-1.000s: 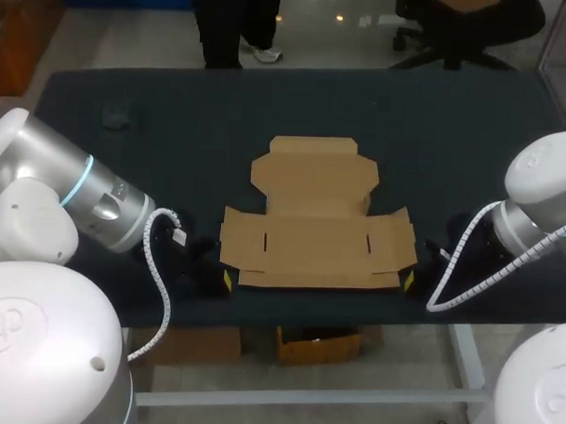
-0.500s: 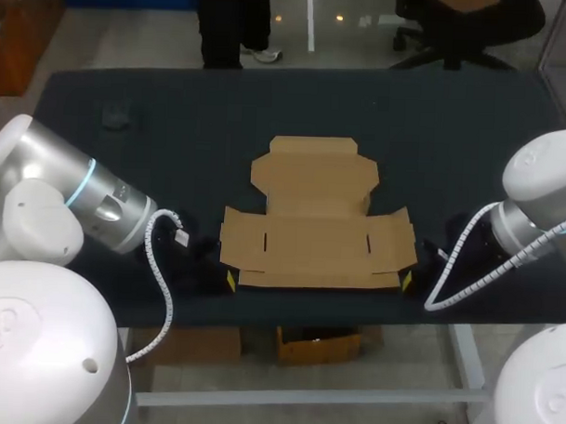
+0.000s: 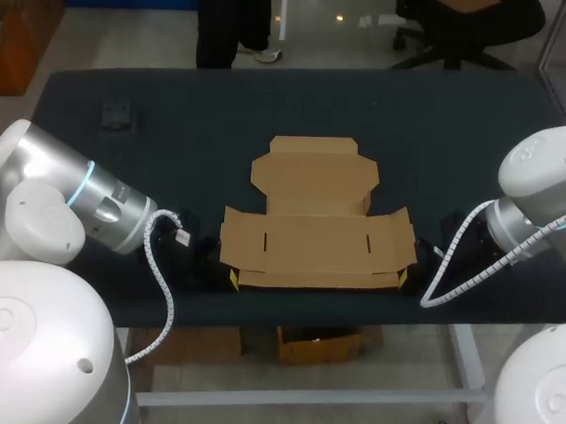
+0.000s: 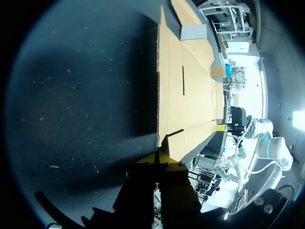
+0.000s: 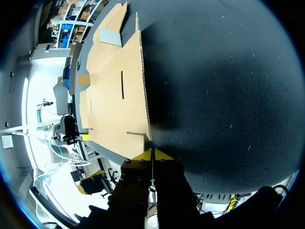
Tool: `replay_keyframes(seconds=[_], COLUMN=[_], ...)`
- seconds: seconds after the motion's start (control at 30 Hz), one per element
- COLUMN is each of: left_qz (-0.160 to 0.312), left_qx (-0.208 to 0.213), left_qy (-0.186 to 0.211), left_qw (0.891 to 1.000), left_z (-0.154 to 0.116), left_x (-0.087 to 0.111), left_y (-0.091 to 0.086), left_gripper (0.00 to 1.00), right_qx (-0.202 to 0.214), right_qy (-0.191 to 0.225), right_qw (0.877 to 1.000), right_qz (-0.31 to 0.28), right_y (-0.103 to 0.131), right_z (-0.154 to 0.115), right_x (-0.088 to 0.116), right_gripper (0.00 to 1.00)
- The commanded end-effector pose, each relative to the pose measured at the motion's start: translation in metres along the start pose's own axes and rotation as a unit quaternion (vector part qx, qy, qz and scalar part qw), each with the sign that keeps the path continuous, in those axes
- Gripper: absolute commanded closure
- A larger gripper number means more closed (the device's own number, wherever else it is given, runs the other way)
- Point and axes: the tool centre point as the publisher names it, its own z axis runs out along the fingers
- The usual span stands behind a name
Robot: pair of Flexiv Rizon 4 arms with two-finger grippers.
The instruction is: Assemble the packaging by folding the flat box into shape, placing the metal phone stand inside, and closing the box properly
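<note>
Flat box [image 3: 318, 231] unfolded, long axis left-right.

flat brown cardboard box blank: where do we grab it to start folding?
Probably the near-corner side flaps of the flat brown cardboard box, coming in low from its outer left and right ends: it lies flat, and cuts free those flaps to lift.

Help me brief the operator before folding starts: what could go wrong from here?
The flat box lies near the table's front edge, with both arms' jaws closed at its front corners: pushing could skid or skew it rather than lift a flap. The thin front flap may also crease if prodded unevenly.
</note>
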Motion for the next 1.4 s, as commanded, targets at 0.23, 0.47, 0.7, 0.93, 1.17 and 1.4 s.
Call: replay_keyframes(seconds=[0.23,0.47,0.7,0.93,1.17,1.4], left_qz=[0.007,0.013,0.017,0.02,0.021,0.02], left_qx=[-0.004,-0.003,-0.004,-0.004,-0.003,-0.004], left_qy=[0.003,0.003,0.001,0.0,0.002,0.005], left_qw=[1.0,1.0,1.0,1.0,1.0,1.0], left_z=[0.003,0.003,0.004,0.004,0.004,0.004], left_x=[0.004,0.009,0.012,0.015,0.015,0.017], left_y=[-0.001,-0.001,-0.001,-0.001,-0.003,-0.004], left_gripper=[1.0,1.0,1.0,1.0,1.0,1.0], right_qx=[0.001,-0.001,-0.001,-0.004,-0.003,-0.001], right_qy=[0.007,0.01,0.013,0.012,0.008,0.005], right_qw=[1.0,1.0,1.0,1.0,1.0,1.0], right_qz=[-0.002,-0.004,-0.003,-0.002,-0.001,0.0], right_y=[0.0,0.001,0.002,0.003,0.004,0.006], right_z=[-0.003,-0.004,-0.004,-0.004,-0.002,0.0], right_x=[0.003,0.005,0.006,0.008,0.009,0.009], right_gripper=[1.0,1.0,1.0,1.0,1.0,1.0])
